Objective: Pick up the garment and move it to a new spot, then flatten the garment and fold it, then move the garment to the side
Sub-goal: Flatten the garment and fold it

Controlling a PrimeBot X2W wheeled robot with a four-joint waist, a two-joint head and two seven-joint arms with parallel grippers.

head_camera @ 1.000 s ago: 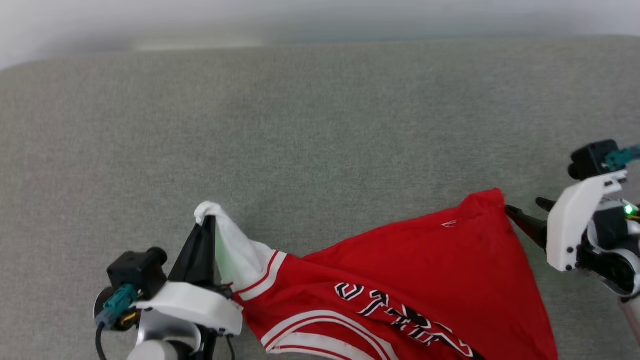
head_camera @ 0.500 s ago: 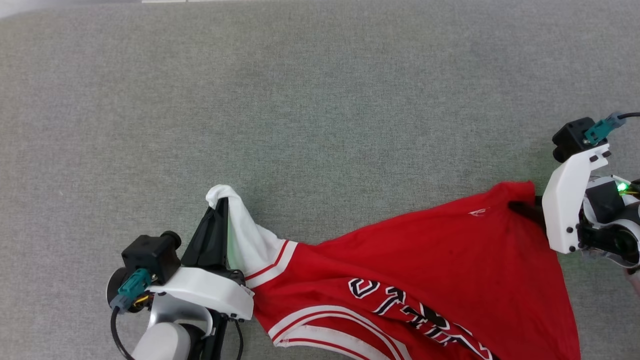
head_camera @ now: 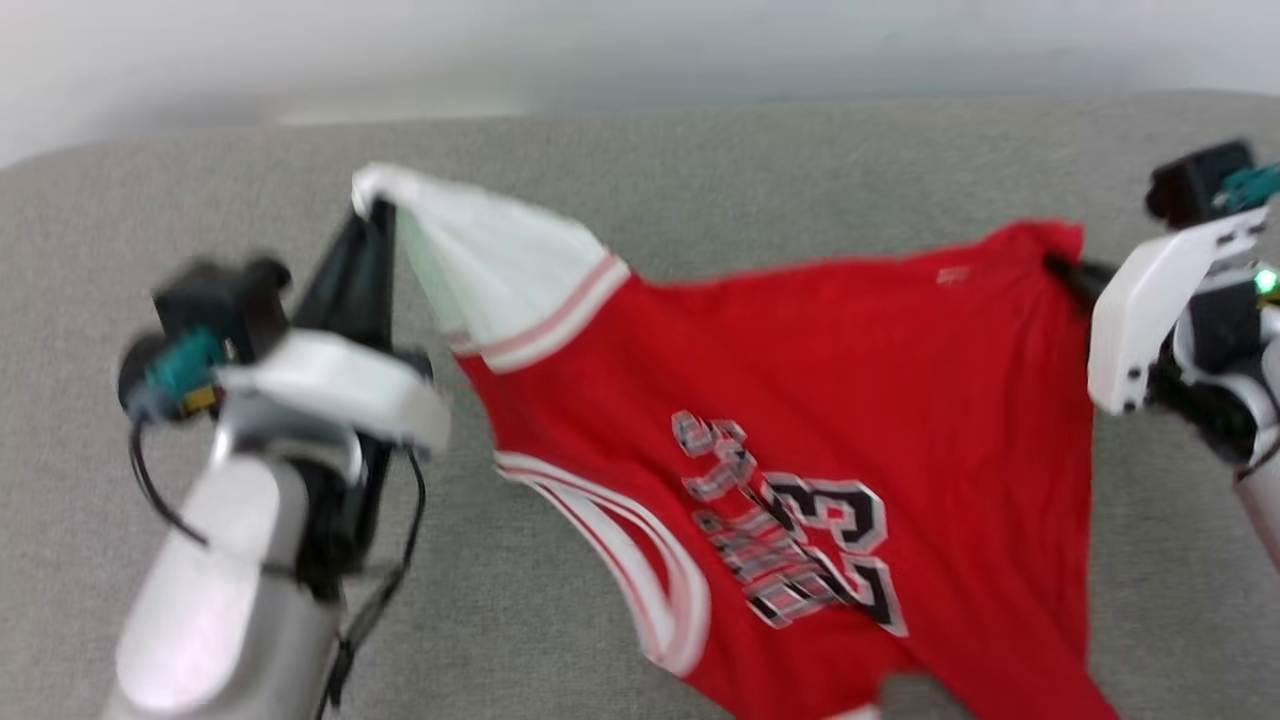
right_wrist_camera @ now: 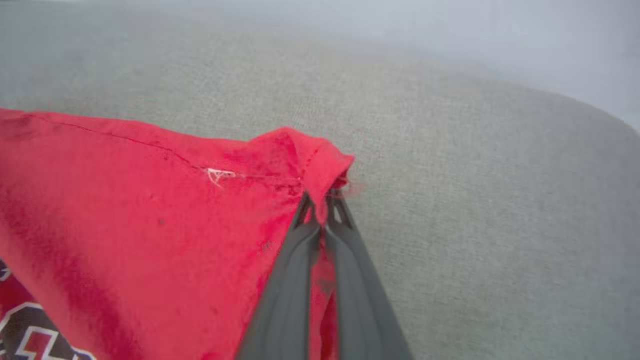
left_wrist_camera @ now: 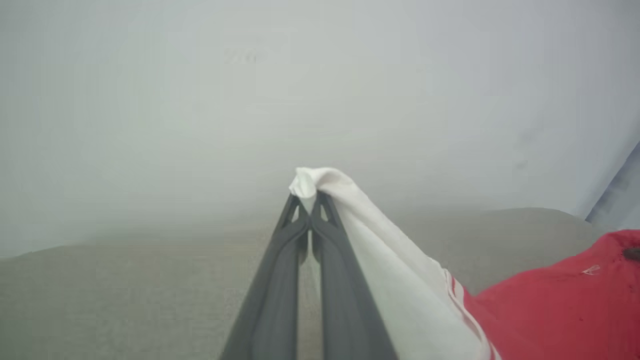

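Red shirt (head_camera: 820, 400) reads "23"; left end effector (left_wrist_camera: 308, 196) clamps its white sleeve, right end effector (right_wrist_camera: 321, 197) its red corner.

Grey fabric surface (head_camera: 800, 150), pale wall (head_camera: 640, 40)

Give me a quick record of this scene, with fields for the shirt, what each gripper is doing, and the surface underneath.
garment: red shirt, spread between the two grippers
print: black "BULLS 23", facing the head camera, tilted
left gripper: fingers shut on the tip of the white sleeve
right gripper: fingers shut on a red corner of the garment
grey fabric surface: beneath the garment
image quality: head view blurred
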